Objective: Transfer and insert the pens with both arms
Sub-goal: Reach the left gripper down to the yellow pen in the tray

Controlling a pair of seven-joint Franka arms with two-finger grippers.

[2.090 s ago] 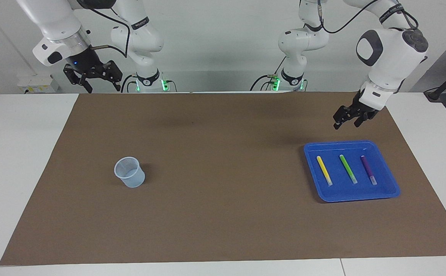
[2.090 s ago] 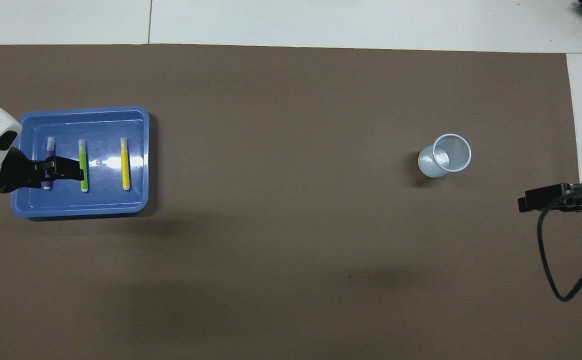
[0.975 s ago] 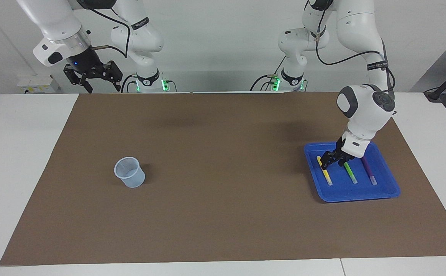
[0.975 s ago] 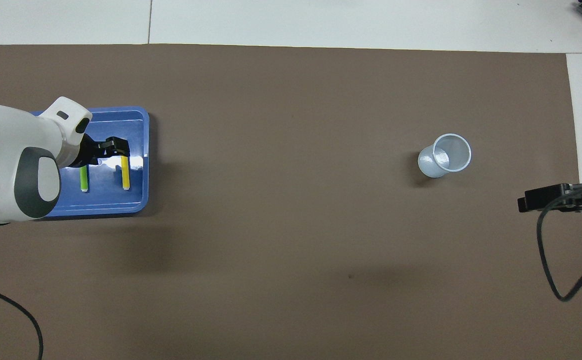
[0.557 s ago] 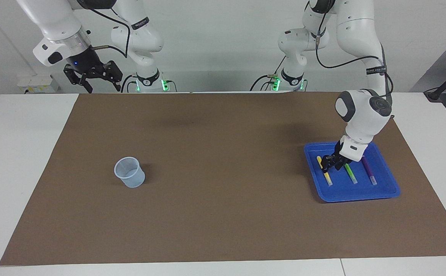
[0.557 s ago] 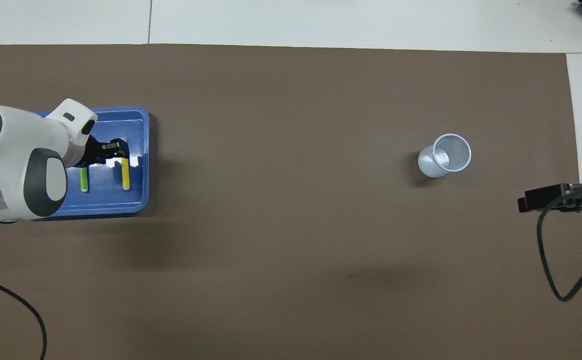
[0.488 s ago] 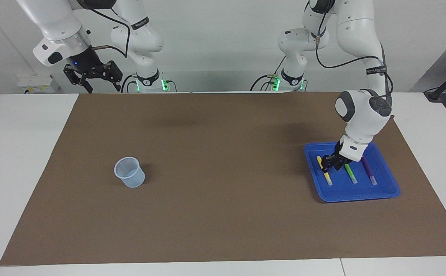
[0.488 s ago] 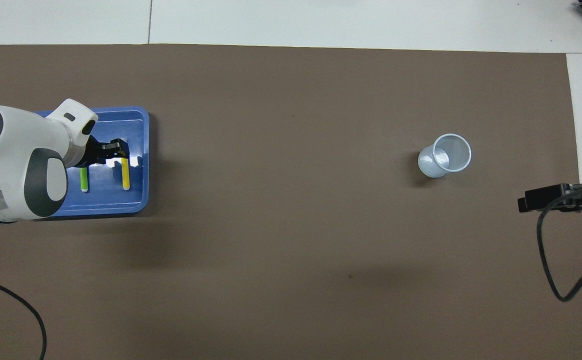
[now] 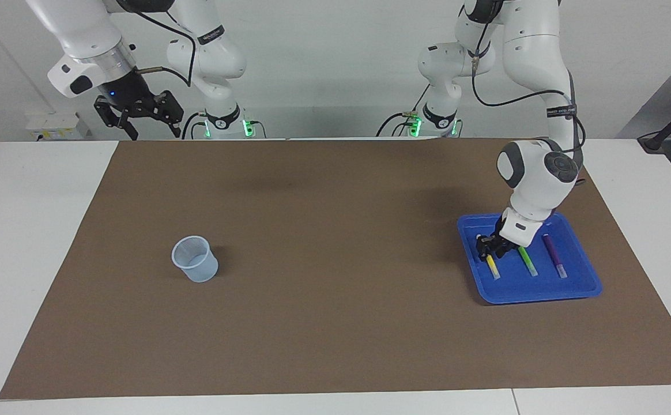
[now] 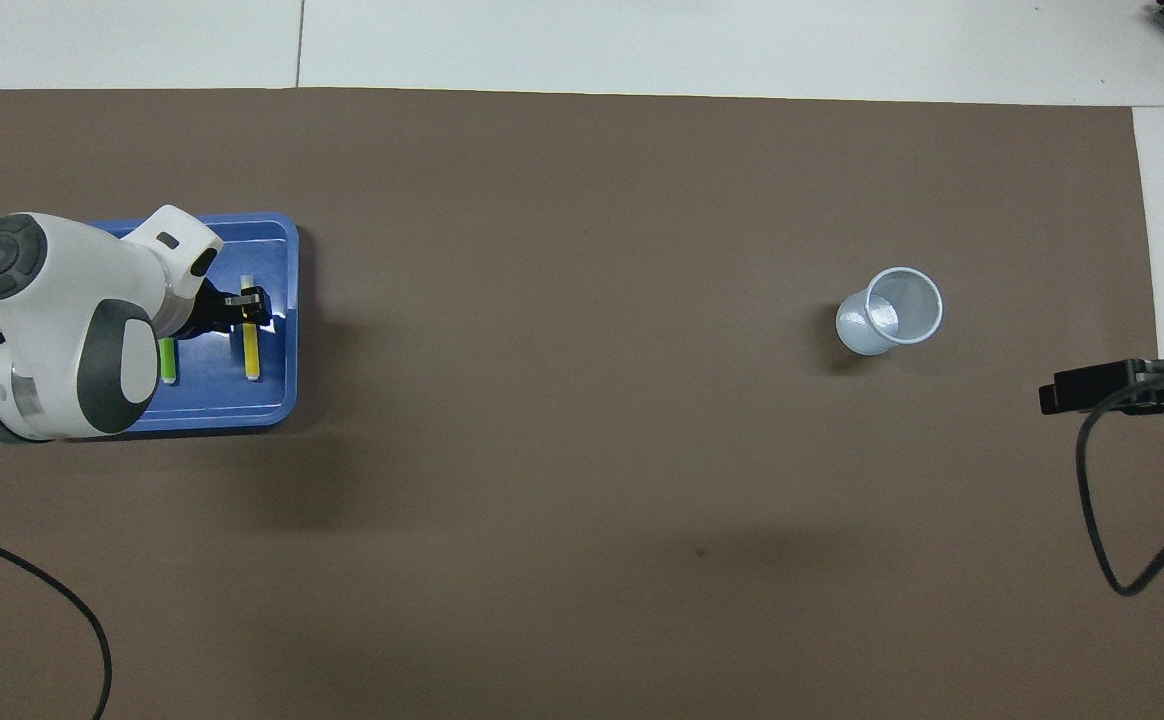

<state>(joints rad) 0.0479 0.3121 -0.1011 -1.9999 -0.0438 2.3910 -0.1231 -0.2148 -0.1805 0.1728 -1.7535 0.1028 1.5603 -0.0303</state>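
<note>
The left tool [image 9: 490, 248] is down in the blue tray [image 9: 577, 288], set across the upper part of the yellow pen [image 9: 492, 268], its fingers close on either side of the barrel; whether they have actually pinched it cannot be told, and the pen lies flat on the tray floor, not lifted. From overhead the tool [image 10: 247, 303] covers the pen's farther part, with the rest of the yellow stick [image 10: 251, 355] showing below it. Just beside it in the same tray lie the green pen [image 9: 525, 260] and, toward the left arm's end of the surface, the purple pen [image 9: 555, 255], both untouched. The clear cup [image 9: 195, 259] stands well apart, toward the right arm's end of the brown mat [image 9: 324, 323], and looks empty. The right tool [image 9: 138, 118] waits, raised near its base with its fingers spread wide and nothing in them. By my reading the task is barely begun: no pen has been transferred or inserted, and all three remain to be lifted, passed and put in.
</note>
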